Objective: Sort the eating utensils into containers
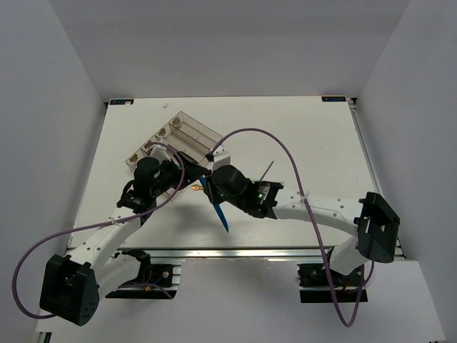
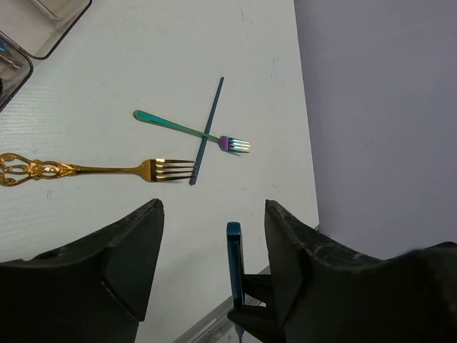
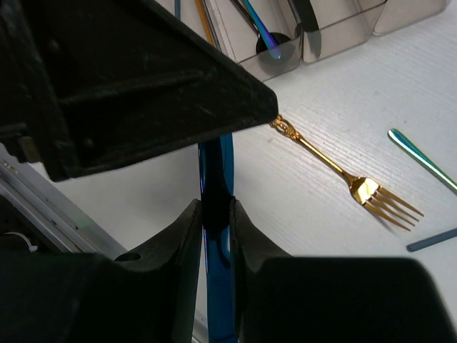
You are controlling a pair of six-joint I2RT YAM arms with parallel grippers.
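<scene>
My right gripper (image 3: 214,207) is shut on a slim blue utensil (image 3: 220,286), holding it above the table. In the top view the blue utensil (image 1: 218,207) slants toward the near edge. My left gripper (image 2: 214,211) stands open, with the end of the blue utensil (image 2: 234,257) between its fingers and a gap on each side. A gold fork (image 2: 100,170), a rainbow fork (image 2: 193,131) and a dark chopstick (image 2: 208,132) lie on the table beyond it; the chopstick crosses the rainbow fork. The clear tray (image 1: 187,127) sits at the back left.
The tray (image 3: 335,32) holds a rainbow spoon (image 3: 268,39) and other utensils in its compartments. The left gripper's black finger (image 3: 143,86) fills the upper left of the right wrist view. The table's near edge runs just below the blue utensil.
</scene>
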